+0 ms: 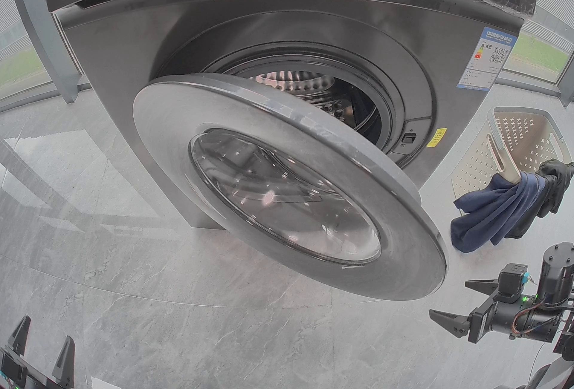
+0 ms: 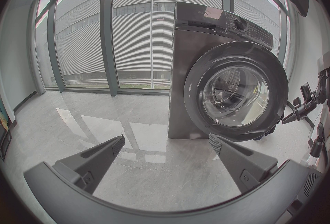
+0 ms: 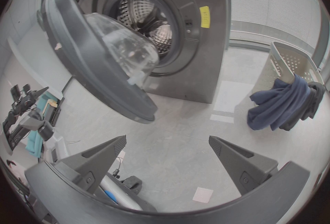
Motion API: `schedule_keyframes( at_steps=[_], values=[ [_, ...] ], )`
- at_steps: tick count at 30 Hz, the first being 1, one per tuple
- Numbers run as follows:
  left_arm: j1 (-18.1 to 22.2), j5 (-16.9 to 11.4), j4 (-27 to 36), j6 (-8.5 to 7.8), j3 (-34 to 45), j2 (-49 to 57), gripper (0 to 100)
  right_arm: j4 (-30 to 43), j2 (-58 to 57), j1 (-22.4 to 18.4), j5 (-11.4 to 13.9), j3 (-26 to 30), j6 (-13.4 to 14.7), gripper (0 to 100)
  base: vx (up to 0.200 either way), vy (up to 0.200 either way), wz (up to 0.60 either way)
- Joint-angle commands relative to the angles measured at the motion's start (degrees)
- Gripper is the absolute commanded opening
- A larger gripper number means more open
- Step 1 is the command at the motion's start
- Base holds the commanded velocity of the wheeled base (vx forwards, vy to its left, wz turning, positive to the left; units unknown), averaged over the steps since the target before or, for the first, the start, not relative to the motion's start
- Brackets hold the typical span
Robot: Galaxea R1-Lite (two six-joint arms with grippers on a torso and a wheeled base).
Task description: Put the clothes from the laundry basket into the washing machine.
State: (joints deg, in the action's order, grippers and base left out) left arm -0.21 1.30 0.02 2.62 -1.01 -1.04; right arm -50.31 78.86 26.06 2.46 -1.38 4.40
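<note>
The floor (image 1: 149, 265) is shiny grey stone, and tall windows (image 2: 82, 39) stand behind the washing machine (image 1: 119, 49). Its round door (image 1: 394, 211) hangs only partly open, so the drum (image 1: 335, 97) is not ready yet.

The laundry basket (image 1: 526, 136) sits on the floor just beside the machine, on the robot's right. A blue cloth (image 1: 490, 211) hangs over its rim and droops down toward the floor. A dark cloth (image 1: 556, 181) hangs right next to it, touching it.

The right gripper (image 1: 449, 299) is low, near the door's edge and below the basket. Its fingers (image 3: 240, 162) are wide apart and hold nothing. The left gripper (image 1: 46, 330) is far off on the other side, also with its fingers apart and empty.

I think the job now is to bring the right gripper to the door's edge and open the door further. After that, it would be best to pinch the blue cloth up high, where it bunches over the rim, and not at the loose end. Then lift it well up so it does not drag or tip the basket. The door sticks out a lot, so the arm should open it further before reaching for the drum.

The inside of the basket is hard to see, so I cannot tell if more clothes are in there. The door hides part of the drum too. I cannot tell if the two cloths are tangled together.
</note>
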Motion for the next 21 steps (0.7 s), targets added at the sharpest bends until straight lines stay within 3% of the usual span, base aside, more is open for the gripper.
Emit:
schedule_keyframes(
  at_steps=[1, 6, 11, 14, 21],
  values=[
    [0.03, 0.01, -0.02, 0.02, 0.92, 0.6, 100, -0.31, 3.58, -6.38, 0.17, -3.54, -0.27, 100, 0.0, 0.0, 0.0],
    [0.03, 0.01, -0.02, 0.02, 0.92, 0.6, 100, -0.4, 4.55, -6.82, -0.18, -7.85, 0.61, 100, -0.08, 0.0, 0.0],
    [0.03, 0.01, -0.02, 0.02, 0.92, 0.6, 100, -0.49, 7.89, -5.06, -2.11, -12.25, 5.09, 100, -0.04, 0.0, 0.0],
    [0.03, 0.01, -0.02, 0.02, 0.92, 0.6, 100, -0.49, 7.98, -1.45, -3.78, -12.07, 6.32, 100, 0.0, 0.0, 0.0],
    [0.03, 0.01, -0.02, 0.02, 0.92, 0.6, 100, -0.4, 7.54, 5.23, -3.87, -8.38, 6.32, 100, 0.0, 0.0, 0.0]
  ],
)
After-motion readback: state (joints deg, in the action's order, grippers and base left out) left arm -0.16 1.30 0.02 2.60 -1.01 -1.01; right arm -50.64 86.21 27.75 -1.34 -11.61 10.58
